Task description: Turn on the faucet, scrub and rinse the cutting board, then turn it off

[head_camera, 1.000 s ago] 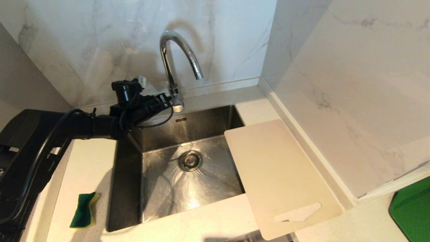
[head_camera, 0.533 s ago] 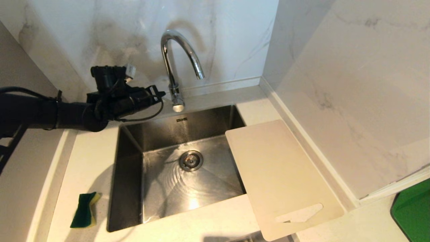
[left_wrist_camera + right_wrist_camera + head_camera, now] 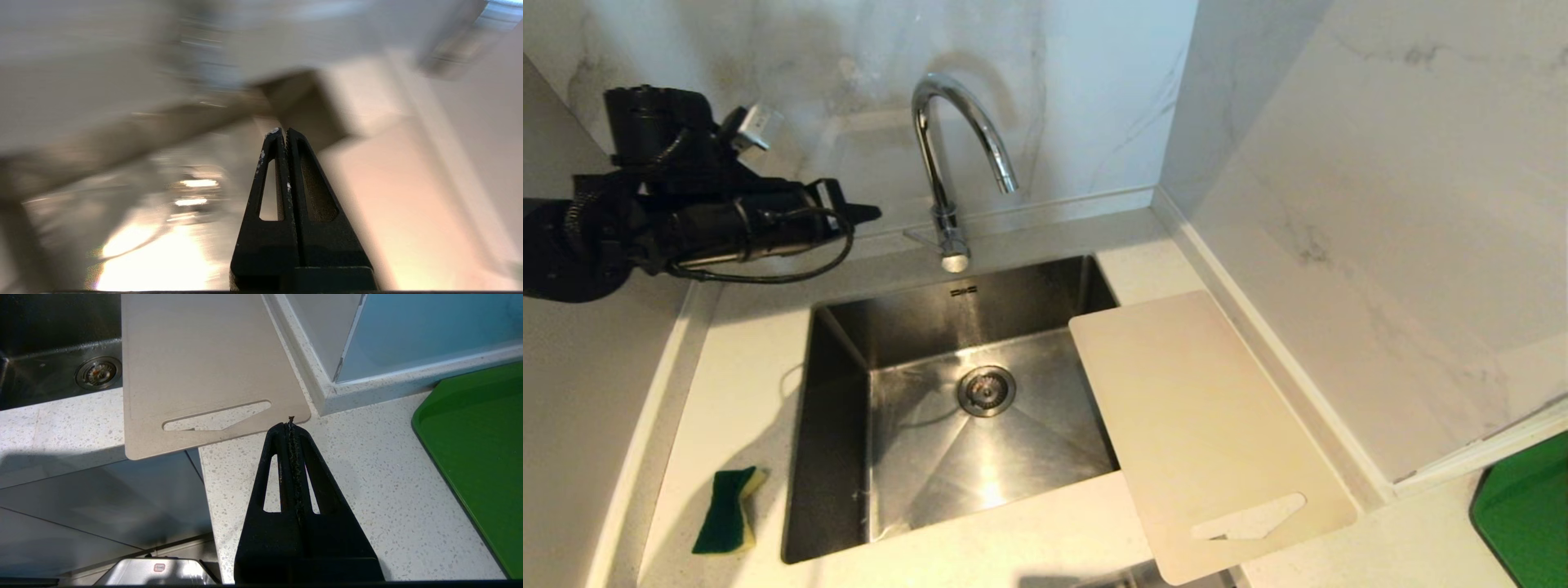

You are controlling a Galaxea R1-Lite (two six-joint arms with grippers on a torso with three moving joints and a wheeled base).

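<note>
Fingers (image 3: 282, 136) together, both arms; one faucet (image 3: 947, 155), one cutting board (image 3: 1201, 425).

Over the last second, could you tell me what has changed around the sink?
The left gripper, shut and empty, pulled back from the faucet base, rising up and to the left. No water runs from the spout. The cutting board, still partly over the sink, the sponge and the right gripper, parked shut near the board's handle end, stayed put.

Both claws pinched closed: left claw (image 3: 870, 214), right claw (image 3: 291, 421).
</note>
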